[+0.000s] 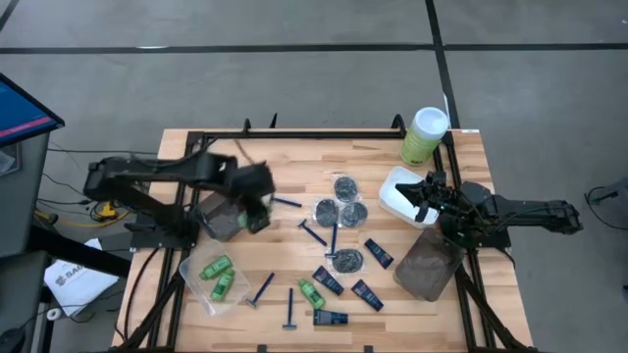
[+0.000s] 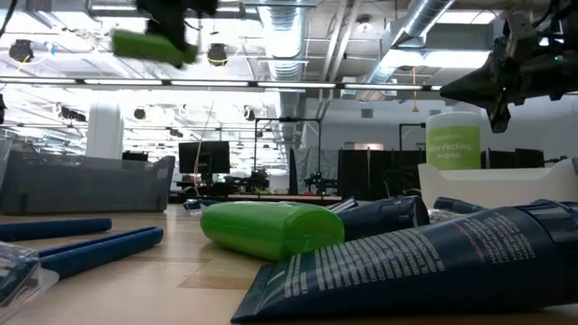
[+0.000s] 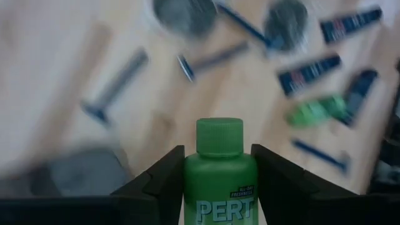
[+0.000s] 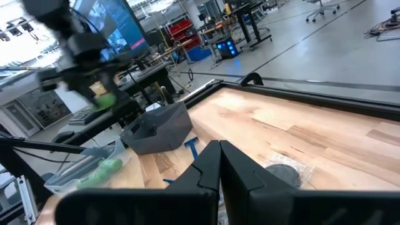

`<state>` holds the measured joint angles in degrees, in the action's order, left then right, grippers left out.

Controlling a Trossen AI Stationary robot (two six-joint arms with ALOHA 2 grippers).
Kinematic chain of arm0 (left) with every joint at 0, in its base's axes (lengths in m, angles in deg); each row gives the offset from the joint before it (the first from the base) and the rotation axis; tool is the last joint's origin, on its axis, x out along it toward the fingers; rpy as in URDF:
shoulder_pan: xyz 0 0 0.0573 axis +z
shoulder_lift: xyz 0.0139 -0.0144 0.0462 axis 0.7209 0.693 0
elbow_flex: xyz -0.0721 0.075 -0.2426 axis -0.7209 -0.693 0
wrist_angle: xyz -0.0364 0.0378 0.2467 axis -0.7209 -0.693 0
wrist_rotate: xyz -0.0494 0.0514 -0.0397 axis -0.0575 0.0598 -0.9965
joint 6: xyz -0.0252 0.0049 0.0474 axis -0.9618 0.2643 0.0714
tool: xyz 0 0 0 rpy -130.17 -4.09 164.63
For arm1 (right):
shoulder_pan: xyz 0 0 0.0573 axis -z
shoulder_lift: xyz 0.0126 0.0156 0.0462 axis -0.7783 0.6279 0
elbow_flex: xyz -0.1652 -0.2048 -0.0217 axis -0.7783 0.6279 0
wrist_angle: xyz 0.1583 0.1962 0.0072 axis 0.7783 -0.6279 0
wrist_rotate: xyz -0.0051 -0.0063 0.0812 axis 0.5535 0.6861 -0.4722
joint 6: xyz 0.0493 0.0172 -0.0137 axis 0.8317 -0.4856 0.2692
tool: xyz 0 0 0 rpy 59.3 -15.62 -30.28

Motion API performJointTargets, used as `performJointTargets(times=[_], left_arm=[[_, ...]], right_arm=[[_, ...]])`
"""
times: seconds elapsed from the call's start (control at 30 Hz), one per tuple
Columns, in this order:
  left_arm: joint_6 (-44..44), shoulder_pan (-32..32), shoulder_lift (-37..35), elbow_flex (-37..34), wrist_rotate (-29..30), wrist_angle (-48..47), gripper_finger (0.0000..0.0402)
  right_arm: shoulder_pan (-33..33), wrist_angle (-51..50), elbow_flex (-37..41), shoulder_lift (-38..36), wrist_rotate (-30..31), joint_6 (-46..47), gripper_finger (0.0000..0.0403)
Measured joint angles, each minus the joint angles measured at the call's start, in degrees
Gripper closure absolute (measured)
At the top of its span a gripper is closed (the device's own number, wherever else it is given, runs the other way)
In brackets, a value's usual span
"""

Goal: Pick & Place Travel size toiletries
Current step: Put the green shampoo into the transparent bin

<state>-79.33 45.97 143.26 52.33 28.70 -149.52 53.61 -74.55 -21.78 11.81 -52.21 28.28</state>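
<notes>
My left gripper (image 1: 257,201) is shut on a bright green mini bottle (image 3: 219,175) high above the table, beside the smoky tub (image 1: 221,218). The bottle also shows in the low view (image 2: 153,45). Two green bottles (image 1: 220,276) lie in a clear tub (image 1: 201,294). On the table lie another green bottle (image 1: 311,292), blue-handled razors (image 1: 263,289), dark round tins (image 1: 345,186) and dark-blue tubes (image 1: 378,253). My right gripper (image 1: 424,191) is shut and empty above a white tub (image 1: 400,201). My left gripper pinches the green bottle's body (image 3: 187,187) between its two fingers (image 3: 164,181), one on each side. The green cap (image 3: 219,134) sticks out past the fingertips. The bottle is lifted clear of the table and lies about level in the low view.
A tall pale-green canister (image 1: 424,134) stands at the far right corner. A second smoky tub (image 1: 429,265) sits at the right near side. A black frame (image 1: 324,130) runs around the table edges.
</notes>
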Motion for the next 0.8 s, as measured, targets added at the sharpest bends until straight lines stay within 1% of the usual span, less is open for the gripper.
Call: performJointTargets(times=[0.2, 0.37, 0.5, 0.67, 0.8], left_arm=[[-17.2, -12.6, -2.3, 0.0, -0.2, -6.9, 0.024], [-30.7, -21.8, -2.1, 0.0, -0.4, -8.0, 0.0241], [-39.9, -27.7, -0.6, 0.0, -0.1, -8.1, 0.0237], [-46.9, -33.4, 2.7, 0.0, 0.0, -8.0, 0.0242], [-49.4, -35.8, 6.4, 0.0, 0.3, -7.7, 0.0238]], right_arm=[[0.3, -0.8, 0.0, 0.0, 0.0, 0.0, 0.0403], [0.3, -1.2, 0.0, 0.0, 0.0, 0.1, 0.0403], [0.3, -1.2, 0.0, 0.0, 0.0, 0.1, 0.0403], [0.3, -1.5, 0.0, 0.0, 0.0, 0.1, 0.0403], [0.3, -2.1, 0.0, 0.0, 0.0, 0.1, 0.0403]])
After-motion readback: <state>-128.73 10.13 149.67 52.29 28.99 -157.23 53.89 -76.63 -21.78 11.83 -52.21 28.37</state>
